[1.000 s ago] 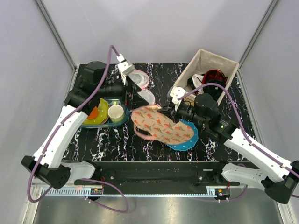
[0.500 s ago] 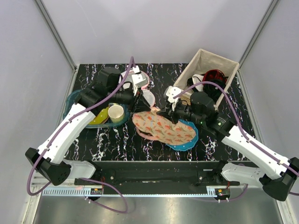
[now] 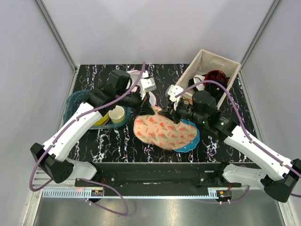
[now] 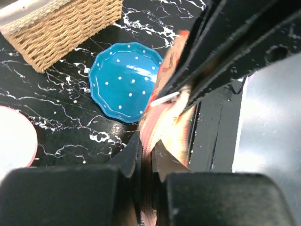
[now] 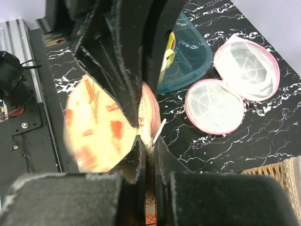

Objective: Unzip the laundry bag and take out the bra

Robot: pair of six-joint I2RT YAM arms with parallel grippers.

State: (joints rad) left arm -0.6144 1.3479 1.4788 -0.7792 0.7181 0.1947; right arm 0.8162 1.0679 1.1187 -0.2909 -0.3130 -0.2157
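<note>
The peach floral laundry bag (image 3: pixel 164 133) hangs over the table's middle, its far edge lifted off the surface. My left gripper (image 3: pixel 149 109) is shut on the bag's pink zip edge (image 4: pixel 155 136), which runs between its jaws. Close beside it, my right gripper (image 3: pixel 170 114) is shut on the same edge (image 5: pixel 149 141). A small white zip pull (image 5: pixel 159 131) sticks out just beyond the right fingertips and also shows in the left wrist view as the zip pull (image 4: pixel 164 99). The two grippers face each other, almost touching. The bra is hidden.
A blue polka-dot plate (image 3: pixel 192 137) lies partly under the bag's right end. Round white mesh bags with pink rims (image 5: pixel 244 70) lie behind. A wicker basket (image 3: pixel 230 61) of garments stands back right. A teal tray (image 3: pixel 70 101) with a cup (image 3: pixel 116 114) sits at the left.
My left gripper came down from over the mesh bags to the laundry bag's far edge and closed on it. The bag's edge has stayed up. The right gripper kept its hold.
</note>
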